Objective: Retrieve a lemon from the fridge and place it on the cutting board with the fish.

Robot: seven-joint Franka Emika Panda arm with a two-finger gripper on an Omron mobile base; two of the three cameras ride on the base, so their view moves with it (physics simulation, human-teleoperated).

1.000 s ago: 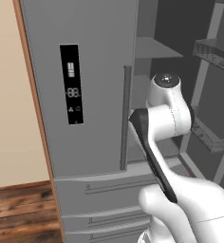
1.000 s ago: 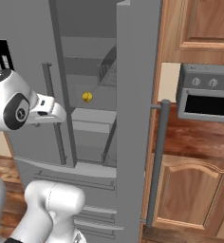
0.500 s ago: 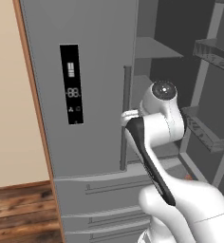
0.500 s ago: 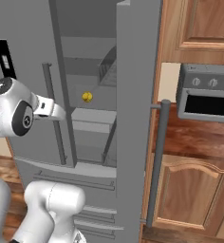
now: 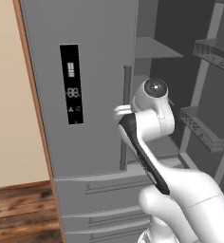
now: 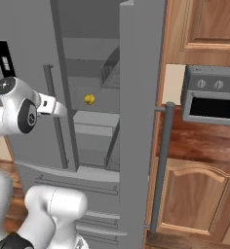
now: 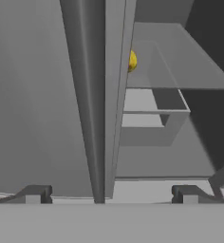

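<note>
The fridge (image 5: 95,57) stands with its left door shut and its right door (image 6: 141,121) swung open. On a shelf inside lies the lemon (image 6: 89,99), small and yellow. In the hand view the lemon (image 7: 132,60) peeks out from behind the left door's edge (image 7: 97,95), far ahead. My gripper (image 7: 110,194) is open, with its fingertips (image 7: 35,193) wide apart and nothing held. It faces the left door's edge, and the wrist (image 5: 154,88) is in front of the fridge's opening. The cutting board and the fish are out of view.
The open door's bar handle (image 6: 161,165) and door bins (image 5: 201,128) flank the opening. A grey oven (image 6: 212,95) and wooden cabinets (image 6: 190,199) stand to the right. Fridge drawers (image 5: 104,194) lie below, and there is a black display panel (image 5: 72,83) on the shut door.
The wrist has swung a little left and down, towards the shut left door's edge. The jaws stay wide open. The fridge and the lemon have not moved.
</note>
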